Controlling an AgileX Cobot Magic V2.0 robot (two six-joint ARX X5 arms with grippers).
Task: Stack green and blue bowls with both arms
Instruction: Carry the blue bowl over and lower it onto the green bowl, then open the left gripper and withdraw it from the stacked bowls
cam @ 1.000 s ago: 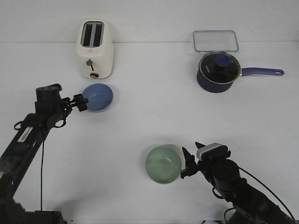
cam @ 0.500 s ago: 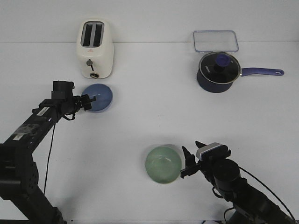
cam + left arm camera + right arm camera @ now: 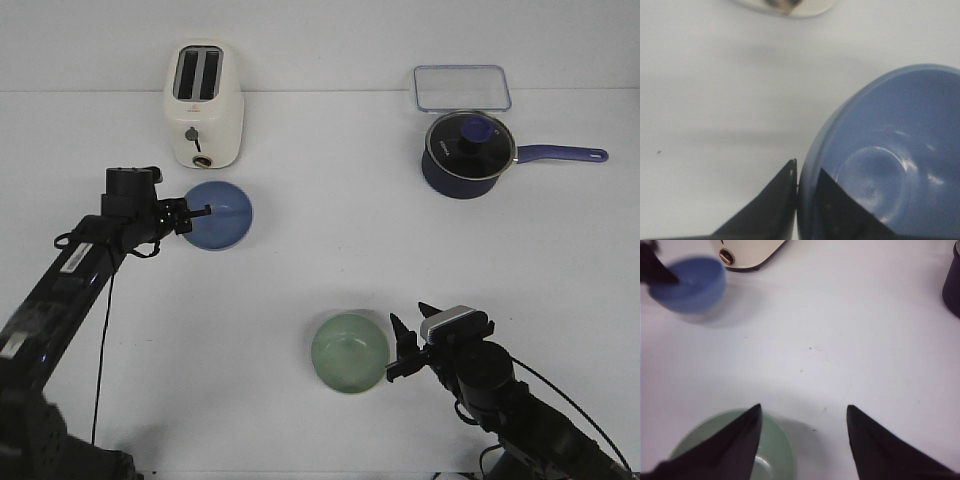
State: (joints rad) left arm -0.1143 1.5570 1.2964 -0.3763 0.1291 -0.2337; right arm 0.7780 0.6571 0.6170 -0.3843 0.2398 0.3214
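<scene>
The blue bowl [image 3: 222,215] is at the left, in front of the toaster. My left gripper [image 3: 196,213] is shut on its near rim, one finger inside and one outside, as the left wrist view shows [image 3: 807,172] with the bowl [image 3: 890,160] filling one side. The green bowl [image 3: 348,352] sits on the table at the front centre. My right gripper [image 3: 402,350] is open beside its right rim. In the right wrist view [image 3: 802,410] one finger lies over the green bowl [image 3: 775,455], the other over bare table. The blue bowl [image 3: 690,282] shows far off there.
A cream toaster [image 3: 203,105] stands just behind the blue bowl. A dark navy lidded saucepan [image 3: 468,153] with a long handle stands at the back right, with a clear rectangular container [image 3: 462,88] behind it. The white table [image 3: 330,250] lies between the two bowls.
My left arm has swung and carried the blue bowl a little to the right, away from the toaster's front. The right arm and the green bowl have not moved.
</scene>
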